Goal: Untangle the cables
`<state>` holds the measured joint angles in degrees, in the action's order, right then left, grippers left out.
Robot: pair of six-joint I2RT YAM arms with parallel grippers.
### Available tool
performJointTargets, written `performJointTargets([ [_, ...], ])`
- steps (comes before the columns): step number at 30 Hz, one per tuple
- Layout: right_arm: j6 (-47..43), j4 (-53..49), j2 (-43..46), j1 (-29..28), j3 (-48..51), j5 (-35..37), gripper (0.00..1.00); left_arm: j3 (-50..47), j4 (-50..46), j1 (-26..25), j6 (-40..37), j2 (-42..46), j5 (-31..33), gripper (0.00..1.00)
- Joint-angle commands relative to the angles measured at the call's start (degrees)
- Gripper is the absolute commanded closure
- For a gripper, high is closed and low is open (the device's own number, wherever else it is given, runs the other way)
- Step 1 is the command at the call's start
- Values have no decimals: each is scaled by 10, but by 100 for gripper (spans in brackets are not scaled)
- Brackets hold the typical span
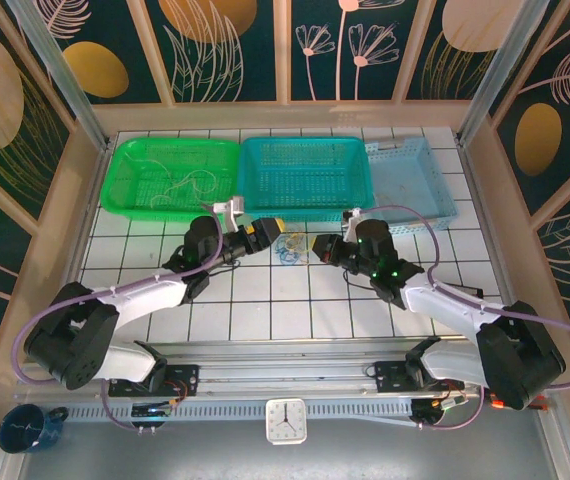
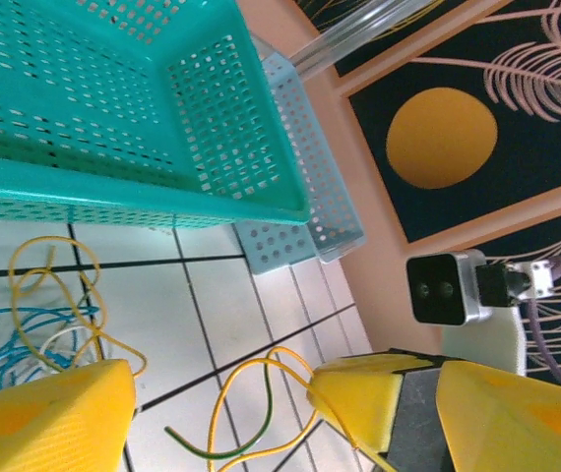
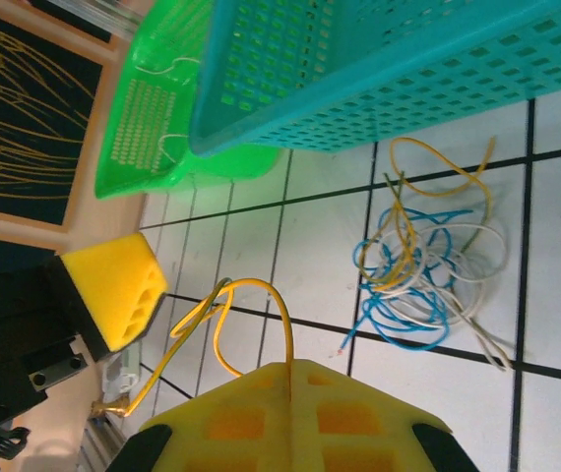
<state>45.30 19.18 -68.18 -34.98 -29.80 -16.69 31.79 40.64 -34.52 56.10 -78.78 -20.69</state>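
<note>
The cables (image 1: 290, 248) lie in a small tangle near the middle of the white tiled surface (image 1: 265, 320), just off the 6 o'clock side of the teal basket (image 1: 305, 180). Blue, cream-white and yellow strands curl through one another there. The left gripper (image 1: 267, 233) sits just at 9 o'clock of the tangle and the right gripper (image 1: 318, 245) just at 3 o'clock, their tips facing each other across it. In the right wrist view the right gripper's yellow fingers (image 3: 251, 418) are pressed together with a yellow cable (image 3: 251, 282) pinched in the seam between them. That cable rises from the pads, arches over and runs down toward 7 o'clock, apart from the tangle, which lies at 2 o'clock of the gripper. In the left wrist view the left gripper's fingers (image 2: 54, 413) stand wide apart and grip nothing. A loop of yellow cable that turns green toward one end shows in the gap between them, with the tangle at 9 o'clock of that loop. A green basket (image 1: 135, 175) stands right beside the teal one at its 9 o'clock and holds a few pale cables (image 1: 180, 185). A light blue tray (image 1: 410, 180) stands at the teal basket's 3 o'clock.
</note>
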Motion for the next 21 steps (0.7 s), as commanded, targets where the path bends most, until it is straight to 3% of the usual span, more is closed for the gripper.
performJointTargets([
  [1, 14, 43, 15, -4, 2, -17, 100, -16, 67, -4, 43, -2, -22, 21],
  [7, 15, 39, 11, -3, -7, -8, 100, -30, 90, -4, 71, 6, -24, 26],
  [13, 42, 48, 7, 12, -7, -2, 100, -51, 49, -6, 39, 28, -9, 31],
  [21, 84, 101, -2, 18, 0, -33, 100, -71, 84, -21, 37, 19, -10, 36],
])
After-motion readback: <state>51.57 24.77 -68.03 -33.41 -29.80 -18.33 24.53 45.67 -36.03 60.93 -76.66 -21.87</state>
